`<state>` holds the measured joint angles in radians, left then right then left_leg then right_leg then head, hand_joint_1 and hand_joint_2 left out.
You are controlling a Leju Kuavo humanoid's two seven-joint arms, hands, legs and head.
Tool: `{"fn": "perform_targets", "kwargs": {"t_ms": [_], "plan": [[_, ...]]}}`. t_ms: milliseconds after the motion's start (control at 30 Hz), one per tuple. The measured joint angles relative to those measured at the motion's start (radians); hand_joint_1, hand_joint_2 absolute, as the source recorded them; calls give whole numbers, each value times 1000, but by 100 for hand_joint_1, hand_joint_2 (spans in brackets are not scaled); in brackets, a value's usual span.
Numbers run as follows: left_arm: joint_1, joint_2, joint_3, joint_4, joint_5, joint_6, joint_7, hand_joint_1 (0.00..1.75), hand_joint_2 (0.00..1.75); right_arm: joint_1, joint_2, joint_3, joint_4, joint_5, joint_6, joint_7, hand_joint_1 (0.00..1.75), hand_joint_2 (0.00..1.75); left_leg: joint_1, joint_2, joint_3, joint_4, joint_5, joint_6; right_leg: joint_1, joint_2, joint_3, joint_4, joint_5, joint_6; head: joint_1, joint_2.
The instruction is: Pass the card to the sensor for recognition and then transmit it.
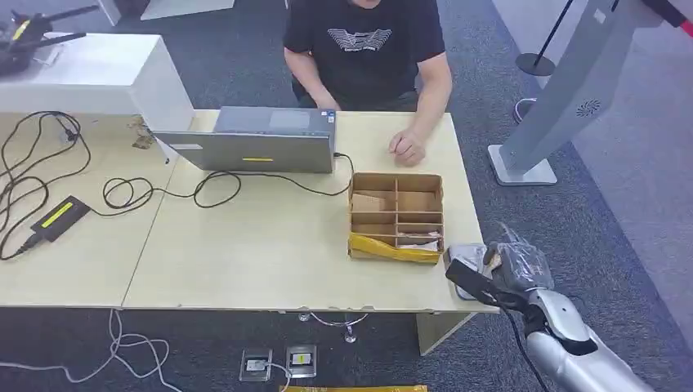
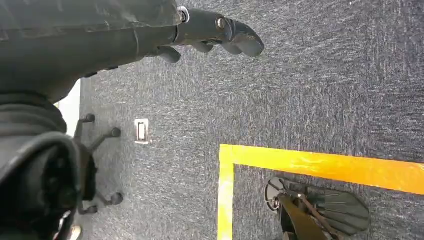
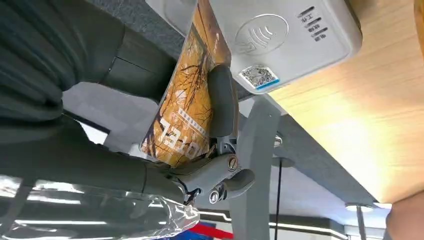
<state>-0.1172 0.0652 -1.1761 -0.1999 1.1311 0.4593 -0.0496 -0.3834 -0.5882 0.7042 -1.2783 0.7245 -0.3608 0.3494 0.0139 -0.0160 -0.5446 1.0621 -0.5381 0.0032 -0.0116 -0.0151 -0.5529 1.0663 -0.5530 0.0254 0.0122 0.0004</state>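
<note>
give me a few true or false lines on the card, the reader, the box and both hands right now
1. The right hand holds an orange card. True.
2. The card is next to the white card reader at the table's edge. True.
3. The left hand holds a second card. False: it hangs above grey carpet and holds nothing.
4. The cardboard box sits on the floor. False: it stands on the table, near the right hand.
5. The laptop lies inside the box. False: it stands on the table, apart from the box, in front of a seated person.
</note>
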Motion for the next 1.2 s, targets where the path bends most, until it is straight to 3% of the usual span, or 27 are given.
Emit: {"fn": "perform_targets", "kwargs": {"t_ms": [733,1200], "plan": [[0,0,0,0,11,4,-1,0,0,-30,37,15,97,-20,-41,-51,175,175,0,0,1,0,0,0,0,0,1,0,0,0,0,0],[0,0,0,0,5,6,-6,0,0,-38,50,22,115,-33,-55,-42,175,175,0,2,2,0,0,0,0,5,1,0,2,0,0,0]]}}
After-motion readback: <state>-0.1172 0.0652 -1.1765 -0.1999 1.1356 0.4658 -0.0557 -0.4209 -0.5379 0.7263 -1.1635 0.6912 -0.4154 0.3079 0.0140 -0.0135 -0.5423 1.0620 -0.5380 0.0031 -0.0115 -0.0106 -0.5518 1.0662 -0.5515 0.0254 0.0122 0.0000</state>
